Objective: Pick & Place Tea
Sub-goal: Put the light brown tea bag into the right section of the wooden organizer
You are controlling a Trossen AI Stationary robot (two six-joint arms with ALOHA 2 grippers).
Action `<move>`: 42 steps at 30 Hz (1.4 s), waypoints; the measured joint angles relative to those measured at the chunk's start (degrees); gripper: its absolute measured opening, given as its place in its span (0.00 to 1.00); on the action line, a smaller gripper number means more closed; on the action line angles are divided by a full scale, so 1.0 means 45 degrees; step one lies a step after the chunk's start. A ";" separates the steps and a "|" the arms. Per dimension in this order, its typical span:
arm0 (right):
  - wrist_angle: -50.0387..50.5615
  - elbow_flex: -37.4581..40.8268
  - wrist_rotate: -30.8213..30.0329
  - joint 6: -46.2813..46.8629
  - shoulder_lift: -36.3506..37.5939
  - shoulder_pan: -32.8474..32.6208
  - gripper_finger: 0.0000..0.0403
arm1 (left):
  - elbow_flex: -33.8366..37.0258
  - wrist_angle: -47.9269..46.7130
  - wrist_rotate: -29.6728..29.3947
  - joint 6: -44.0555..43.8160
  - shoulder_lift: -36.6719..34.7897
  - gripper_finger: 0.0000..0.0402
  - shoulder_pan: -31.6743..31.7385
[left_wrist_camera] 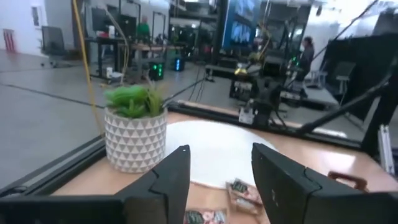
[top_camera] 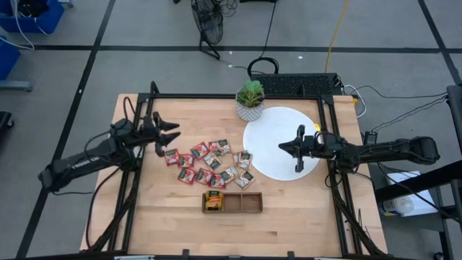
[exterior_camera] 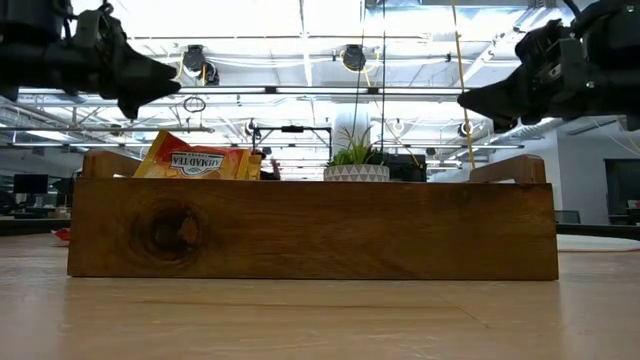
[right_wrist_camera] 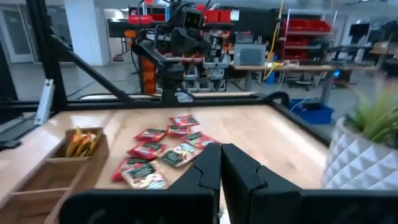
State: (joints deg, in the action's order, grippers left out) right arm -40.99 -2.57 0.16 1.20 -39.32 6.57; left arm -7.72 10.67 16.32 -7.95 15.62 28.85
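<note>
Orange sachet (exterior_camera: 195, 160) in tray (exterior_camera: 310, 230)

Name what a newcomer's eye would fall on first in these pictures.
A scatter of mostly red tea sachets lies mid-table, left of a big white disc with a potted green plant at its rim. In front, a wooden tray holds orange-yellow sachets in its left compartment.

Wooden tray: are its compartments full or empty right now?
Mostly empty. The wooden tray holds orange-yellow sachets in one end compartment only; the middle and other end compartments show bare wood in the high view.
</note>
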 joint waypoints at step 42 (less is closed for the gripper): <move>0.8640 -1.0411 0.4699 0.3318 -1.3295 0.2001 0.49 | 0.0169 0.0346 -0.0967 -0.0319 0.0063 0.45 0.0251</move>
State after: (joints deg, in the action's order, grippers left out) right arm -2.11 -49.42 21.31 16.14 -99.15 15.58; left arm -6.96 12.23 11.97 -9.39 15.90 29.98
